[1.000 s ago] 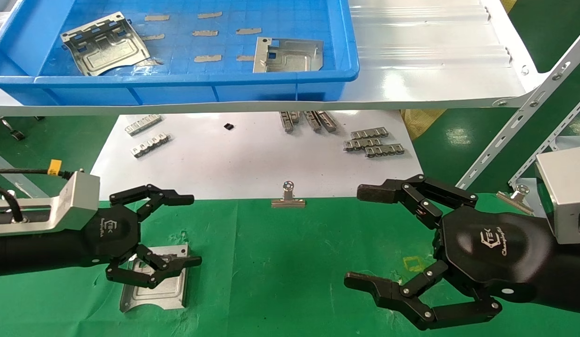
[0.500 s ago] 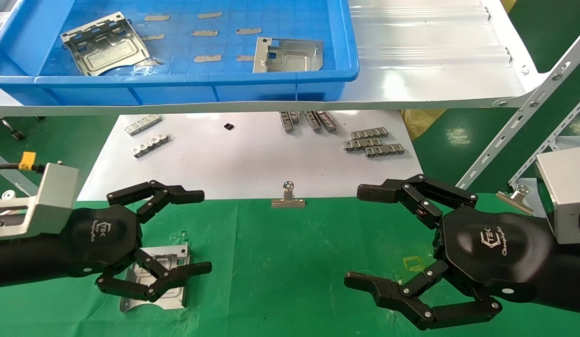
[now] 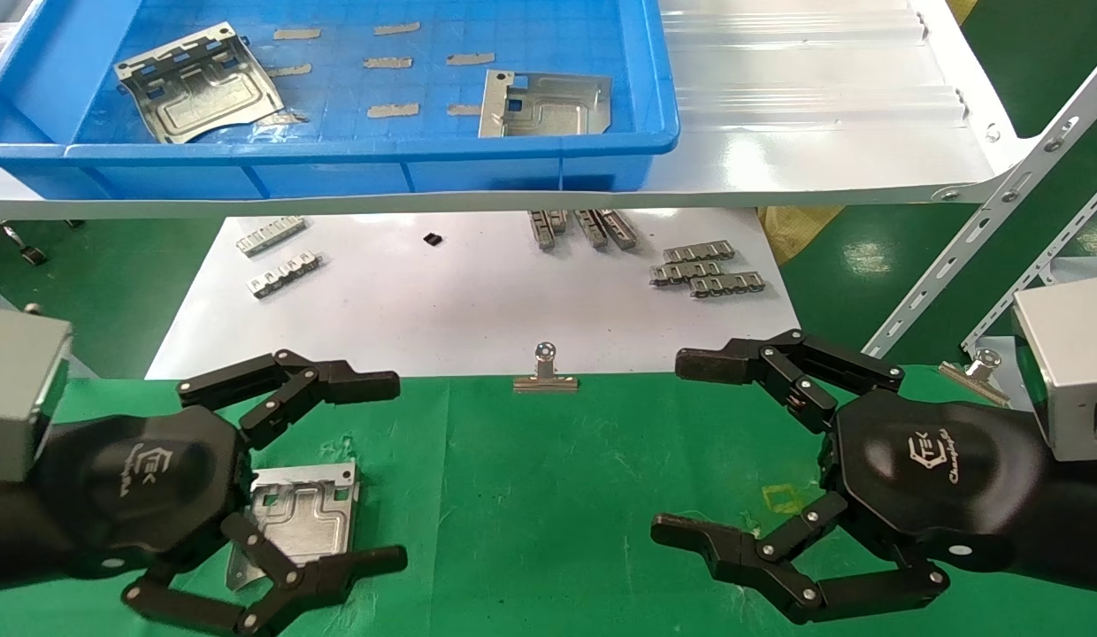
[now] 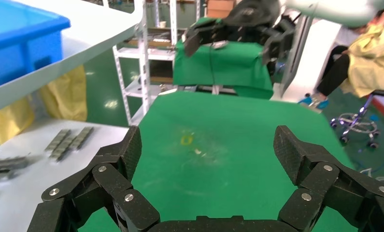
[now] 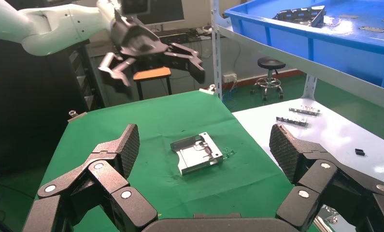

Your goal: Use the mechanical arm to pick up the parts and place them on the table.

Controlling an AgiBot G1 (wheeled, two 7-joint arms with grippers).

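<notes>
The part lies flat on the table near its front-left corner, beneath the spread fingers of the left end effector, untouched. The right end effector hangs spread and empty near the front-right corner.

Three parts: one on table, two in blue bin. At least four binder clips. Two end effectors.

Left gripper pulled back and lifted off part (plate still partly covered), fingers still spread wide.
</notes>
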